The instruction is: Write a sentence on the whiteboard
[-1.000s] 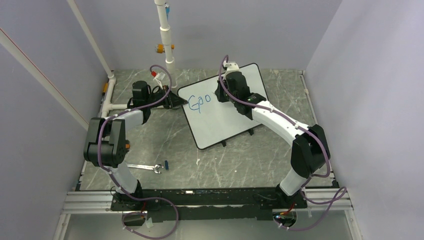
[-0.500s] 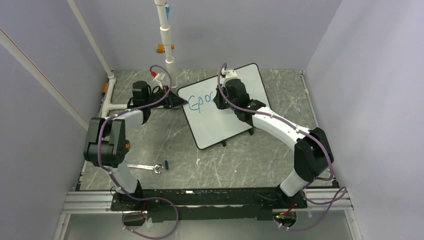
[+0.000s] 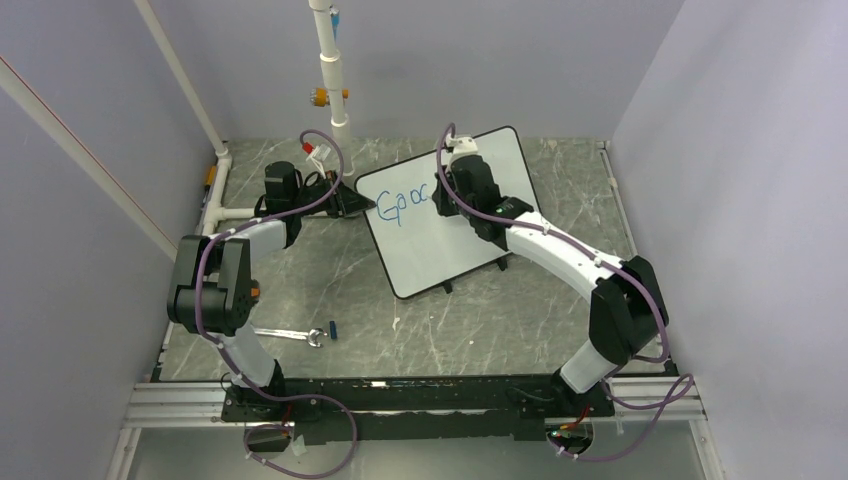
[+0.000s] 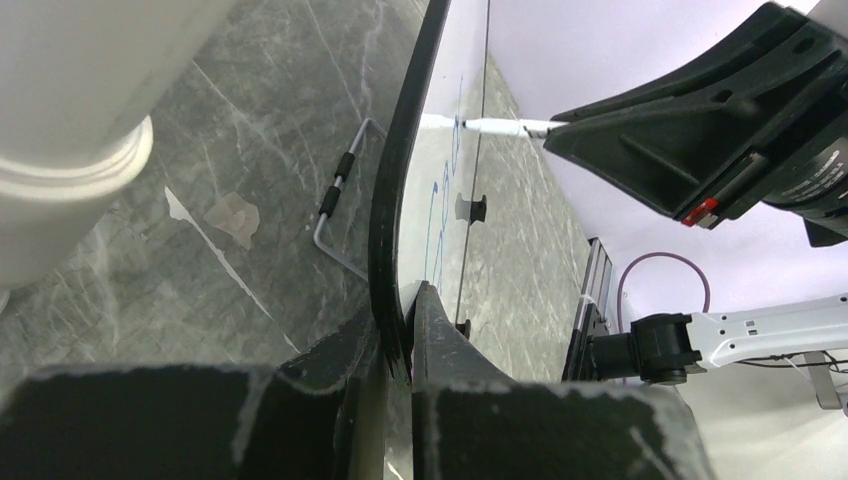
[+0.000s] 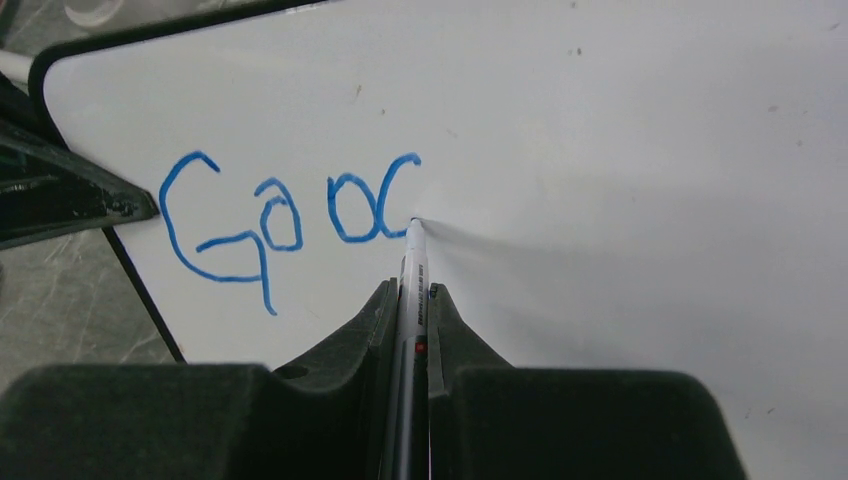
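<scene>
The whiteboard [image 3: 450,255] lies tilted at the back middle of the table. Its left corner is pinched between my left gripper [image 3: 362,205], which is shut on the black frame [image 4: 398,200]; the jaws [image 4: 410,322] close on both faces of the edge. My right gripper [image 3: 440,196] hovers over the board's upper part, shut on a white marker [image 5: 412,272]. The marker's tip touches the board [image 5: 650,150] just right of the blue lettering. The sentence [image 5: 290,215] reads "Goo" followed by an open curved stroke, also visible as blue lettering [image 3: 405,203]. The marker [image 4: 495,127] shows from the side.
A metal wrench [image 3: 290,334] and a small blue cap [image 3: 332,328] lie near the front left. A white pipe [image 3: 330,70] rises at the back. A wire stand leg [image 4: 340,210] sticks out behind the board. Purple walls close in both sides.
My right gripper has shifted slightly toward the front along the board, and a new curved blue stroke has appeared after the second "o". The left gripper and board have stayed put.
</scene>
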